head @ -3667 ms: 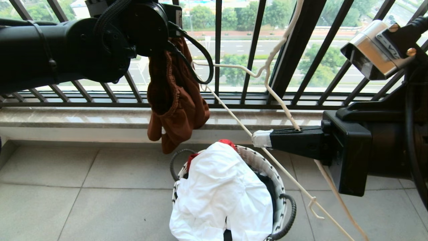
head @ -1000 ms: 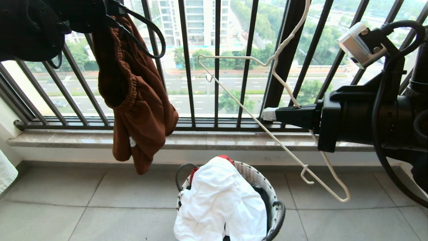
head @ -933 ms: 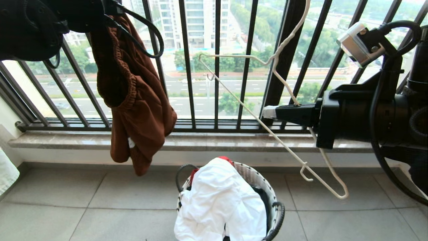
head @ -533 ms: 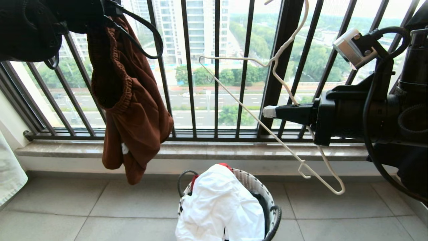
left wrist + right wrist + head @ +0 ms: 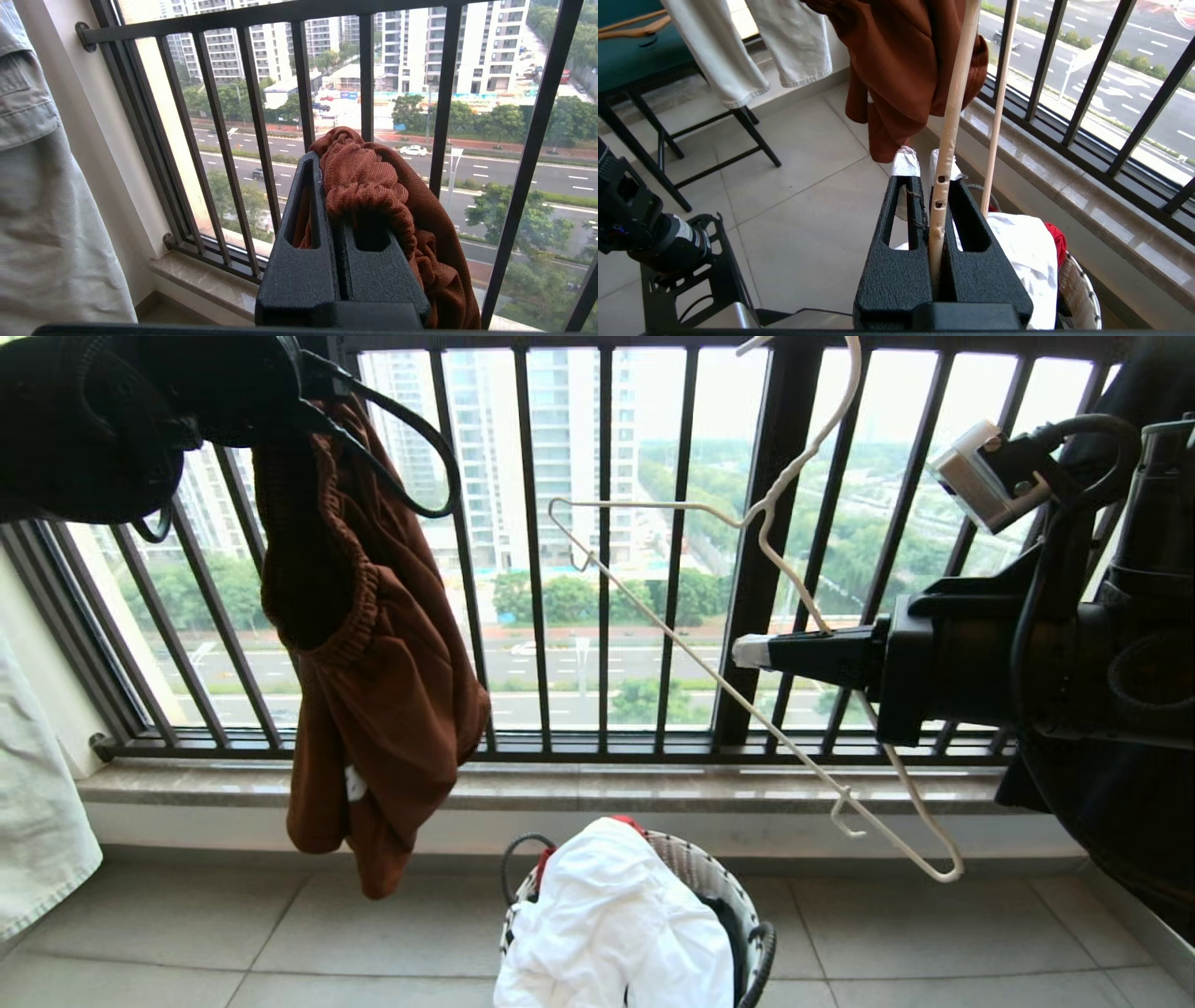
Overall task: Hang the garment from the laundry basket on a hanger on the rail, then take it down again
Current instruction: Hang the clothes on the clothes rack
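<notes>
The left gripper (image 5: pixel 334 186), up against the balcony railing (image 5: pixel 747 551), has its jaws clenched on the waistband of the shorts (image 5: pixel 378 691), which hang free above the floor, left of the basket (image 5: pixel 747 933). The right gripper (image 5: pixel 747 651), right of the shorts, has its jaws clenched on the hanger (image 5: pixel 691 653), held tilted above the basket.

left gripper (image 5: pixel 329 186) raised, clamped | right gripper (image 5: pixel 924 172) level, clamped
</notes>
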Robot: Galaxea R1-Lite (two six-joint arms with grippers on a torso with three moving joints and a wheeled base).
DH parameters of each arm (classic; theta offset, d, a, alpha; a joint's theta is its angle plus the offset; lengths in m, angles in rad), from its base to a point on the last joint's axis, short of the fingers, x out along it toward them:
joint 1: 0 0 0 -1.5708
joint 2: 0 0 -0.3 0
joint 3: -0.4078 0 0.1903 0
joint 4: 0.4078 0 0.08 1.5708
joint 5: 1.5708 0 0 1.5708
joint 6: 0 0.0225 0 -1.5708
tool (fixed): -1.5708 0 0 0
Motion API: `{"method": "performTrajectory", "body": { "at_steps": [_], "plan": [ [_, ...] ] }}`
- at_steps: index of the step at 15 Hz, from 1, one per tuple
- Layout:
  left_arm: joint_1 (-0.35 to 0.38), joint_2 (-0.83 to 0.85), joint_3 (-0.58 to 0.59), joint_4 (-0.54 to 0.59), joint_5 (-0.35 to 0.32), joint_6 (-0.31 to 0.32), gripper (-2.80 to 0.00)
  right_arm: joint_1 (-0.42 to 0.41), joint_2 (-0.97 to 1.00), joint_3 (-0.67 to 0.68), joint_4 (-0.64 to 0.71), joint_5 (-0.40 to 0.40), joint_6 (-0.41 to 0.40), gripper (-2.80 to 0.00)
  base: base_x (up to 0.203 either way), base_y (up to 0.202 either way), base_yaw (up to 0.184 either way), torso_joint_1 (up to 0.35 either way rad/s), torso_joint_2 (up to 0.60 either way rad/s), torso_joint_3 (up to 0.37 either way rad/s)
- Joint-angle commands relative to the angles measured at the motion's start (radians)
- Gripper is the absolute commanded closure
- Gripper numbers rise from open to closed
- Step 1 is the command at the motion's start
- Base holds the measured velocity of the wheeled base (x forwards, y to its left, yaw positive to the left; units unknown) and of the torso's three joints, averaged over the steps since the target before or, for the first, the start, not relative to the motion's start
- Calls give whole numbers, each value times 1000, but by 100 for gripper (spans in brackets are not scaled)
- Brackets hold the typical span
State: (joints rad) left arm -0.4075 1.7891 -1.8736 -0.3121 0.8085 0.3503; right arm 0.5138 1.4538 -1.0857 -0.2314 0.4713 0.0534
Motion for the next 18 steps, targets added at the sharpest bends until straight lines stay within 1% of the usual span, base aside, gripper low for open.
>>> {"method": "performTrajectory", "body": {
  "at_steps": [1,3,5,7,9,12,14,18],
  "plan": [
    [3,6,3,-2,3,-3,0,0,0,0,-2,3,0,0,0,0,0,5,0,164],
    [4,-1,33,-2,1,-4,0,2,1,0,0,7,0,0,0,0,0,0,-2,87],
    [1,-18,63,-1,-11,-1,0,20,3,12,4,42,1,0,0,0,0,1,1,19],
    [2,-16,74,-1,-77,-4,0,51,3,23,6,50,0,0,0,0,0,0,0,0],
    [2,12,68,-2,-82,-22,0,80,8,34,6,50,0,0,0,0,0,0,0,0],
    [1,78,7,-2,-82,-63,0,117,15,46,6,50,0,0,0,0,0,0,0,0],
    [2,134,-59,-2,-81,-67,0,130,20,52,6,50,0,0,0,0,0,0,0,0],
    [1,190,-75,-5,-85,-75,0,155,25,53,6,50,0,0,0,0,0,0,0,0]
  ]
}}
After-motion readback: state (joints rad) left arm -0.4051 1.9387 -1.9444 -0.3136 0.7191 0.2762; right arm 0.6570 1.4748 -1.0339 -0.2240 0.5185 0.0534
